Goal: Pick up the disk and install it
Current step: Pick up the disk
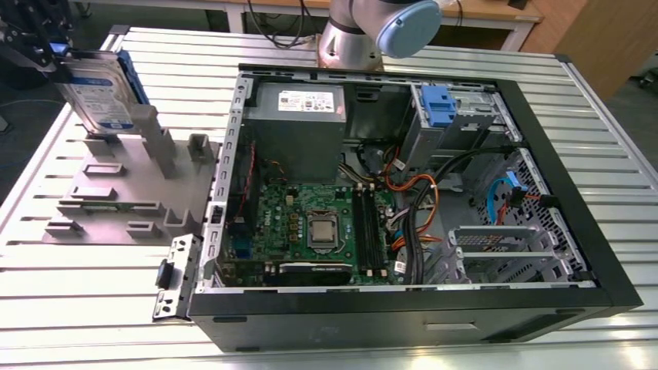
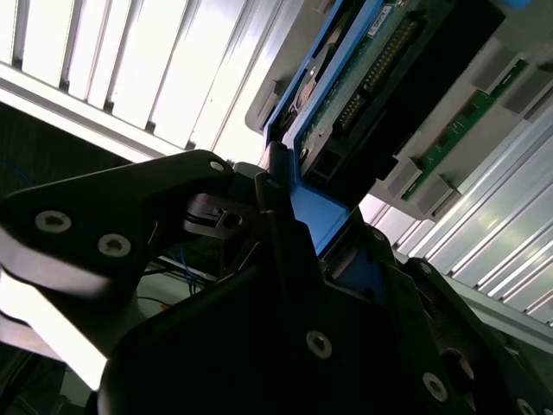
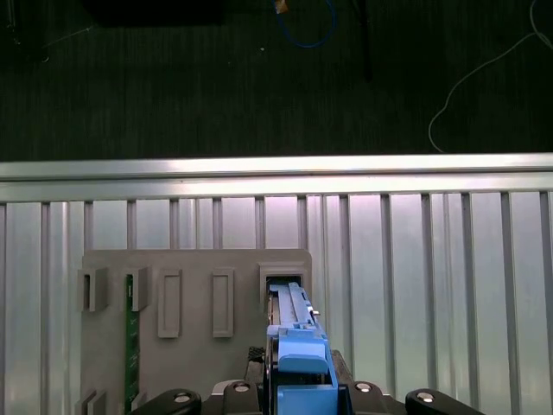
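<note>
Closest to the wrist cameras, the gripper (image 2: 294,212) is clenched on the disk (image 1: 100,96), pinching its blue plastic frame along one narrow end, as the second wrist view shows. The disk hangs upright below it, label side toward the exterior camera, at the exterior view's far left. Its lower end sits at the mouth of a slot in the grey stand (image 1: 113,204), and we cannot tell whether it is fully clear of the slot walls. We judge the step in hand to be drawing the disk out of that stand. To do it well we would pull straight along the slot, without twisting, so the frame neither scrapes nor jams. We would also go slowly, since a heavy drive held by one plastic end may pivot in the grip. The stand lies on the slatted table (image 1: 62,308). Farther off, just beside the stand on the exterior view's right, the open computer (image 1: 411,324) has no disk installed yet.
</note>
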`<state>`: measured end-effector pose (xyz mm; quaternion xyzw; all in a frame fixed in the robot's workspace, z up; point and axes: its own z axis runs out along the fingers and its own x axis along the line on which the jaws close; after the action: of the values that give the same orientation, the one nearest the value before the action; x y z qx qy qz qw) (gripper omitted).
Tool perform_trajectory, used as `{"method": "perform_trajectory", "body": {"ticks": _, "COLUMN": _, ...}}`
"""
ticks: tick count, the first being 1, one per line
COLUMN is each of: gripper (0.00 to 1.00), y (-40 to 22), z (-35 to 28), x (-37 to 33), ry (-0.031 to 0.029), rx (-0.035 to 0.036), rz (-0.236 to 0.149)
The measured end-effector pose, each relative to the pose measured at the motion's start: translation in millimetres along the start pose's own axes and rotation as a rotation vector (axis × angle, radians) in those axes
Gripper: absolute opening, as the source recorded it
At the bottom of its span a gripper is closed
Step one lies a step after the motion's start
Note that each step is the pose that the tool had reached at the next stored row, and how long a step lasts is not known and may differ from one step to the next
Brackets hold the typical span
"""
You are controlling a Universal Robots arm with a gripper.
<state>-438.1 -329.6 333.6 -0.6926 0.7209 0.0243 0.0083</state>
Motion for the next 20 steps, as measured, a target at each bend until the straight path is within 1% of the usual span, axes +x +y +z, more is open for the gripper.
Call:
{"method": "perform_trajectory", "body": {"ticks": 3, "gripper": 0.37, "y": 0.0, "z": -0.6, "x": 0.0, "ry": 0.0, "rx": 0.0, "rz": 0.0}}
{"method": "perform_trajectory", "body": {"ticks": 5, "gripper": 0.37, "y": 0.1, "z": -3.1, "x": -0.2, "ry": 0.0, "rx": 0.0, "rz": 0.0}}
{"method": "perform_trajectory", "body": {"ticks": 20, "gripper": 0.37, "y": 0.1, "z": -5.9, "x": -0.3, "ry": 0.0, "rx": -0.0001, "rz": 0.0}}
